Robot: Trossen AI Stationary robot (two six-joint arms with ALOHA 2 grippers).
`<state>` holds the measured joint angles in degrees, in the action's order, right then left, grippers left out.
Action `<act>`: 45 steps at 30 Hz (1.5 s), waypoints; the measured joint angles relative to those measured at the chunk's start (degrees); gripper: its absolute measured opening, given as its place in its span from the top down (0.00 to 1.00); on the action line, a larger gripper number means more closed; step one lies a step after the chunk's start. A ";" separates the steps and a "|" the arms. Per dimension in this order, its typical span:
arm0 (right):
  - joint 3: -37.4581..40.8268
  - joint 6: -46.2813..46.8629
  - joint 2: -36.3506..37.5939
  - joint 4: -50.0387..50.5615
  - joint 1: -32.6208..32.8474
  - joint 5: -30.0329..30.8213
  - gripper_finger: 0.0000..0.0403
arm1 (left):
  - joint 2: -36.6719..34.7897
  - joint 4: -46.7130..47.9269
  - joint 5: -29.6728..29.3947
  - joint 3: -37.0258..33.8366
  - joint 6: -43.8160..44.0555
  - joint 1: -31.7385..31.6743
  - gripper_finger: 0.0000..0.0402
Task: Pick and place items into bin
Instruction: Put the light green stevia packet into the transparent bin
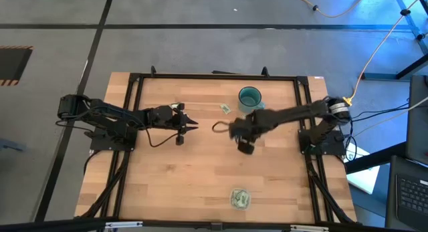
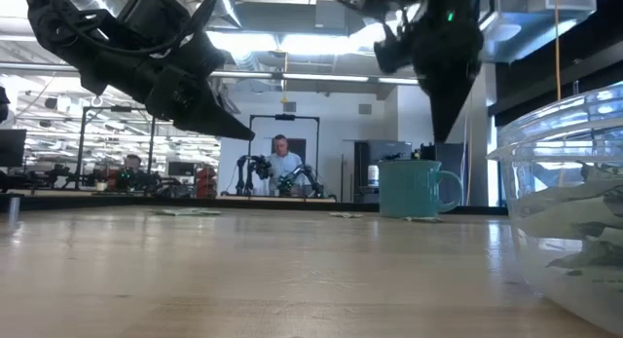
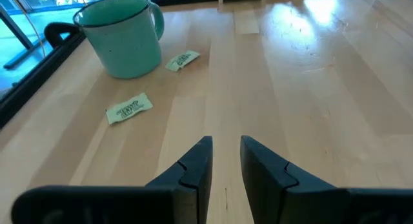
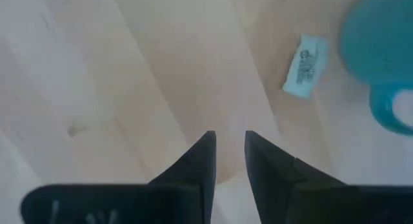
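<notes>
A teal mug (image 1: 249,97) stands at the table's far middle, with a pale green packet (image 1: 225,108) lying flat beside it. The left wrist view shows two such packets (image 3: 129,109) (image 3: 182,59) on the wood near the mug (image 3: 122,37). The clear bin (image 1: 240,198) sits near the front edge with several packets inside it (image 2: 569,211). My right gripper (image 1: 245,148) hangs over the table's middle, pointing down, open and empty (image 4: 230,143); a packet (image 4: 304,66) lies ahead of it. My left gripper (image 1: 190,126) waits left of centre, open with nothing between its fingers (image 3: 226,150).
A dark cable loop (image 1: 219,127) hangs from the right gripper. Black frame rails (image 1: 134,125) run along the table's left, right and far sides. Bare wood stretches between the grippers and the bin. A person stands far back in the room (image 2: 282,163).
</notes>
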<state>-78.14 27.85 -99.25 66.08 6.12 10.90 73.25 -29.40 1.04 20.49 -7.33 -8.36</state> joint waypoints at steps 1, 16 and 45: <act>1.82 -1.44 1.24 -2.00 -1.87 -0.81 0.79 | 0.00 -0.20 -0.02 0.00 -0.44 0.00 0.81; 24.19 -7.13 7.40 -30.52 -17.35 -4.97 0.79 | 0.00 -2.46 -0.06 0.00 -0.92 0.00 0.81; 26.90 1.92 2.02 -34.08 -18.44 -1.93 0.61 | 0.00 -2.25 -0.24 0.00 -5.90 0.00 0.81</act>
<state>-51.24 29.77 -97.23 31.99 -12.32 8.97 73.25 -31.65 0.80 20.49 -13.23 -8.36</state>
